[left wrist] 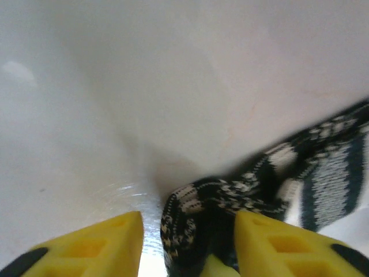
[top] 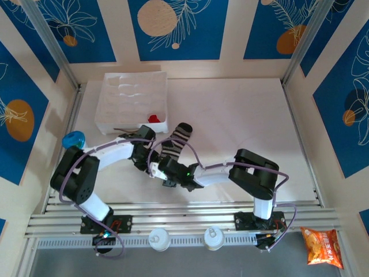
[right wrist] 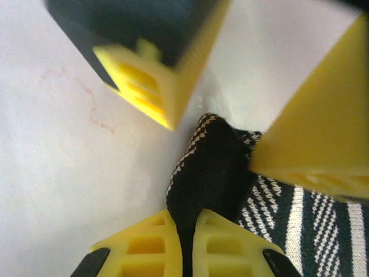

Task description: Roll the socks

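The black and grey striped sock lies on the white table, slanting from just below the tray towards the arms. Its near end is folded into a dark bunch. My right gripper is shut on that fold, its yellow fingers nearly touching. My left gripper is open and straddles the same bunched end, one finger on bare table and the other against the fabric. Both grippers meet at the sock's near end. The small red sock lies in the tray's near right corner.
The white moulded tray stands at the back left. A blue object sits at the left table edge. A snack bag lies off the table at the lower right. Bare table stretches to the right of the sock.
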Robot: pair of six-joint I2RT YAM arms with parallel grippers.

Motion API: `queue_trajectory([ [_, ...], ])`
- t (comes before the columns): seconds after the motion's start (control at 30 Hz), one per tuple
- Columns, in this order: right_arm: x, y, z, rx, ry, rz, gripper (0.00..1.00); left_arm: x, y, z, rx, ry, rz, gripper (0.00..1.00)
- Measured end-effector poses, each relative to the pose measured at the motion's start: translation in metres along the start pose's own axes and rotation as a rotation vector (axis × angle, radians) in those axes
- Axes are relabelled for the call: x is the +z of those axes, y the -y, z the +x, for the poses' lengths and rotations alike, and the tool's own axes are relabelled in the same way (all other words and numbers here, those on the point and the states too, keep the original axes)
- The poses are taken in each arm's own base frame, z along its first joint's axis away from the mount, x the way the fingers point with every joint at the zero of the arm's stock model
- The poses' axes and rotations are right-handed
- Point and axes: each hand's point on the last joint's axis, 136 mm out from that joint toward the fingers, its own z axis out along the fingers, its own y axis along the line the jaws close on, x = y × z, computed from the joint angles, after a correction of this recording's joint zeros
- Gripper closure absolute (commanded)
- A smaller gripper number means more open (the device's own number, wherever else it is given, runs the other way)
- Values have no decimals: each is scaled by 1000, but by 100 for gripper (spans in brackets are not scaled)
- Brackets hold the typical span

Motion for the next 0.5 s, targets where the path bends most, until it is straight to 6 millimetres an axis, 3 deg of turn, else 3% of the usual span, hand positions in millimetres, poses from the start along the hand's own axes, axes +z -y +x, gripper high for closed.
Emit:
queue_trajectory([
  [0.07, -3, 0, -2, 51, 14, -34, 100, -16, 1, -4, -20, 37, 35, 36],
  [0.2, -3, 5, 10, 181, 9, -124, 100, -55, 10, -5, -36, 74, 147, 35],
  [0.27, -3, 6, 10, 238, 21, -175, 100, -64, 12, -5, -40, 82, 175, 36],
  [0.33, -4, 8, 11, 289, 31, -221, 100, -65, 10, -5, -42, 83, 180, 38],
  [0.5, -7, 16, 16, 470, 34, -382, 100, -46, -6, 1, -41, 48, 154, 42],
])
